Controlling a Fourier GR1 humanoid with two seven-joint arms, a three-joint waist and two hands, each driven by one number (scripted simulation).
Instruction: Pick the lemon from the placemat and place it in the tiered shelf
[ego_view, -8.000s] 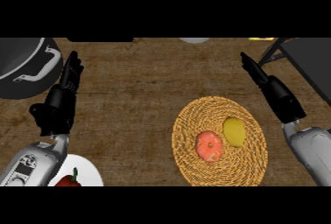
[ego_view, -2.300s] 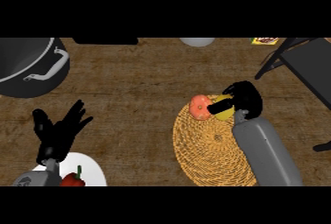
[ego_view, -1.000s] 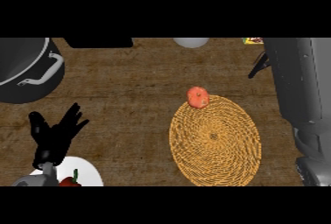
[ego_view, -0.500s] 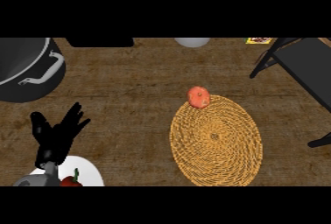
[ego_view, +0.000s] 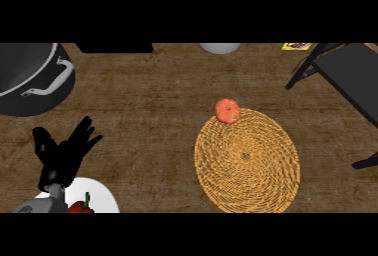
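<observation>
A round woven placemat (ego_view: 247, 160) lies right of centre on the wooden counter. An orange-red fruit (ego_view: 227, 110) rests at its far left rim. No lemon shows anywhere in the head view. The dark tiered shelf (ego_view: 347, 80) stands at the right edge, with only its frame and a flat tier showing. My left hand (ego_view: 63, 152) rests open at the lower left, fingers up, apart from the mat. My right hand is out of the picture.
A large dark pot (ego_view: 29, 75) with a grey handle fills the upper left corner. A white plate (ego_view: 96, 197) with a red pepper (ego_view: 80, 206) sits at the lower left, just beside my left wrist. A pale bowl (ego_view: 220, 47) stands at the back.
The right arm carried the lemon off the mat toward the shelf, then left the view. The orange-red fruit got nudged to the mat's far rim. My left hand has moved down toward the plate and opened.
</observation>
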